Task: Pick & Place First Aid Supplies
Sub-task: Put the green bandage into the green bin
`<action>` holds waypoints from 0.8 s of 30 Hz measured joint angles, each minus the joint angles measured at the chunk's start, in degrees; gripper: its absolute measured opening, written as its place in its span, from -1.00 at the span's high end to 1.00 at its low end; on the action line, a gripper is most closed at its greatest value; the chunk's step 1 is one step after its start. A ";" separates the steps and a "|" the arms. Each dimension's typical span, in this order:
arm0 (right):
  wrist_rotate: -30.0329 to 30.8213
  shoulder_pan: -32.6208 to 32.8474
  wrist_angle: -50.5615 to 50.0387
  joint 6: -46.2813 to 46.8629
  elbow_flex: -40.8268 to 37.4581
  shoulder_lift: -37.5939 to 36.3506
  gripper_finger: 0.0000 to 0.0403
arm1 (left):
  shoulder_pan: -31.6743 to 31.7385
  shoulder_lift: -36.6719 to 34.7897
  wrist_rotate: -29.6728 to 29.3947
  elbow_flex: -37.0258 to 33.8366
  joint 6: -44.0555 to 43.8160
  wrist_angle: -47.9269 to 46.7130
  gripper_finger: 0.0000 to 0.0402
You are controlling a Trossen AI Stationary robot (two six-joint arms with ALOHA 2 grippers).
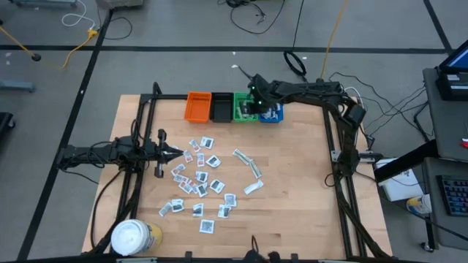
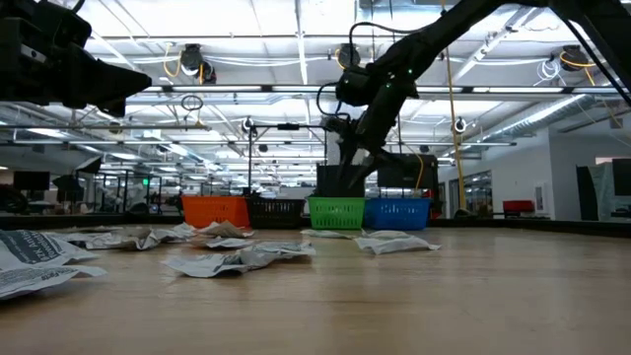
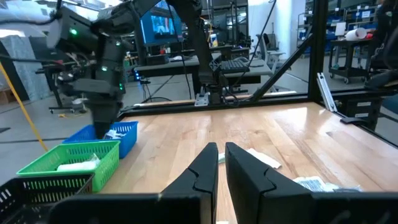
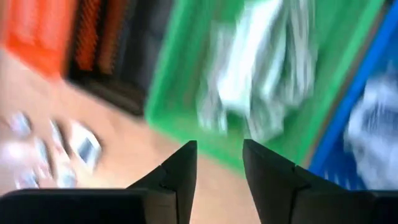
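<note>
Four small bins stood in one row at the far edge of the table (image 1: 292, 219): one orange bin (image 1: 197, 107), one black bin (image 1: 221, 107), one green bin (image 1: 242, 109) and one blue bin (image 1: 273, 115), each touching the next.

The right gripper (image 4: 219, 163) hovered over the green bin, close to its border with the blue one. Its two fingers stood apart with a clear gap between them and held nothing. Beneath them, pale strip wrappers (image 4: 249, 74) lay heaped in the green bin; the blur made them impossible to count. White packets also showed in the blue bin, and their number could not be told either.

The left gripper (image 3: 221, 163) waited well above the table's left side, pointing at the loose supplies. Its two fingers were nearly together, with only a thin slit between them and nothing in it.

The remaining first aid supplies lay scattered across the middle of the table: roughly twenty white squarish sachets (image 1: 199, 184) in a loose cluster just in front of the left gripper, and about three longer strip wrappers (image 1: 248, 164) off to the cluster's right, apart from it.

One white-lidded yellow tub (image 1: 134, 237) stood at the near left corner, well away from the bins.
</note>
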 joint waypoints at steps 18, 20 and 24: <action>-1.29 9.78 -22.14 6.20 0.00 -0.46 0.46 | 0.00 -0.02 -0.01 0.00 -0.02 0.01 0.81; -0.63 11.40 -21.39 6.38 0.00 -0.46 0.46 | 0.00 -0.02 -0.01 0.00 0.00 0.01 0.81; 0.63 15.73 -20.99 7.66 0.00 -0.46 0.46 | 0.00 -0.01 0.00 0.00 0.00 0.00 0.81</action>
